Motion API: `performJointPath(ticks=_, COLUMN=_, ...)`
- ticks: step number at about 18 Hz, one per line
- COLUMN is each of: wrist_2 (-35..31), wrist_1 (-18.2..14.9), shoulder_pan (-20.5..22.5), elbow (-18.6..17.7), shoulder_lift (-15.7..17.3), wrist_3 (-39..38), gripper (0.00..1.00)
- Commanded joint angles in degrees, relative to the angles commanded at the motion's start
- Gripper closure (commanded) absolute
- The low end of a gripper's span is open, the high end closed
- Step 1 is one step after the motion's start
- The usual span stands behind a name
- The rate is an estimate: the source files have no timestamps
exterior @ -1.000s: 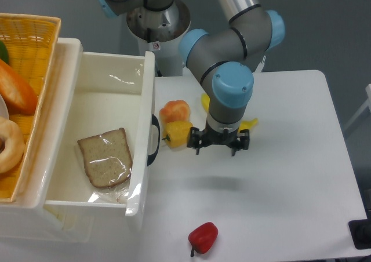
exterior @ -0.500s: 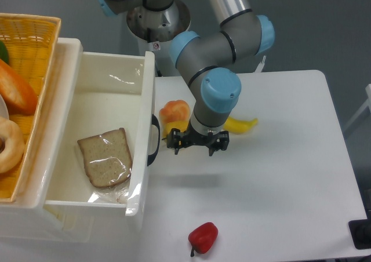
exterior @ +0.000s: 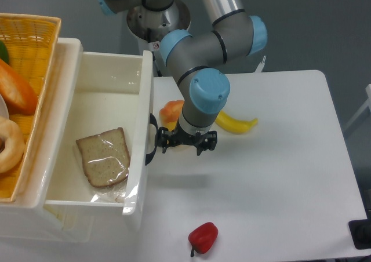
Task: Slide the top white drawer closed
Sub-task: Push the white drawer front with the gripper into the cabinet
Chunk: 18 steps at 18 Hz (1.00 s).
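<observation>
Claw (exterior: 185, 143) beside the top white drawer (exterior: 110, 140) handle — grip wide open, fingertips visible beneath the wrist.

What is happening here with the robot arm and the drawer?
The arm has brought its gripper up against the black handle on the front of the top white drawer. The drawer is pulled far out, with a wrapped slice of bread inside. It looks ready to be pushed closed.
</observation>
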State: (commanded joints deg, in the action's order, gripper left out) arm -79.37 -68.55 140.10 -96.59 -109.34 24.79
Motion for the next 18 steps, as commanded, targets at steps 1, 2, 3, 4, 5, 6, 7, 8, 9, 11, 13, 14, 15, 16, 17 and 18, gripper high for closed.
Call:
performJointPath(ticks=1, wrist_2=0.35, wrist_1=-0.44, shoulder_pan=0.0, elbow=0.09, shoulder_lift=0.09, wrist_3=0.0, gripper=0.0)
performJointPath(ticks=2, wrist_2=0.7, wrist_1=-0.97, shoulder_pan=-0.09, elbow=0.17, shoulder_lift=0.26, wrist_3=0.0, gripper=0.0)
performJointPath(ticks=3, wrist_2=0.79, wrist_1=-1.41, shoulder_pan=-0.35, elbow=0.18, shoulder_lift=0.79, wrist_3=0.0, gripper=0.0)
performJointPath(ticks=4, wrist_2=0.88, wrist_1=-1.85, shoulder_pan=-0.44, elbow=0.18, shoulder_lift=1.14, wrist_3=0.0, gripper=0.0)
performJointPath(ticks=5, wrist_2=0.79, wrist_1=-2.2, shoulder_pan=-0.7, elbow=0.09, shoulder_lift=1.23, wrist_3=0.0, gripper=0.0)
performJointPath(ticks=6, wrist_2=0.79, wrist_1=-2.2, shoulder_pan=-1.23, elbow=0.17, shoulder_lift=1.32, wrist_3=0.0, gripper=0.0)
performJointPath(ticks=7, wrist_2=0.79, wrist_1=-2.2, shoulder_pan=-1.41, elbow=0.18, shoulder_lift=1.32, wrist_3=0.0, gripper=0.0)
performJointPath(ticks=8, wrist_2=0.88, wrist_1=-2.2, shoulder_pan=-1.49, elbow=0.18, shoulder_lift=1.32, wrist_3=0.0, gripper=0.0)
performJointPath(ticks=9, wrist_2=0.88, wrist_1=-2.2, shoulder_pan=-1.76, elbow=0.18, shoulder_lift=1.41, wrist_3=0.0, gripper=0.0)
performJointPath(ticks=11, wrist_2=0.88, wrist_1=-2.2, shoulder_pan=-2.46, elbow=0.26, shoulder_lift=1.41, wrist_3=-0.09, gripper=0.0)
performJointPath(ticks=13, wrist_2=0.88, wrist_1=-2.2, shoulder_pan=-2.9, elbow=0.18, shoulder_lift=1.93, wrist_3=-0.09, gripper=0.0)
performJointPath(ticks=14, wrist_2=0.88, wrist_1=-2.2, shoulder_pan=-3.42, elbow=0.26, shoulder_lift=2.11, wrist_3=-0.09, gripper=0.0)
performJointPath(ticks=15, wrist_2=0.79, wrist_1=-2.2, shoulder_pan=-3.78, elbow=0.26, shoulder_lift=2.11, wrist_3=-0.09, gripper=0.0)
performJointPath(ticks=16, wrist_2=0.79, wrist_1=-2.2, shoulder_pan=-3.95, elbow=0.26, shoulder_lift=2.2, wrist_3=-0.09, gripper=0.0)
performJointPath(ticks=17, wrist_2=0.71, wrist_1=-2.12, shoulder_pan=-4.65, elbow=0.44, shoulder_lift=2.46, wrist_3=-0.09, gripper=0.0)
performJointPath(ticks=18, wrist_2=0.79, wrist_1=-1.94, shoulder_pan=-5.27, elbow=0.61, shoulder_lift=2.63, wrist_3=-0.09, gripper=0.0)
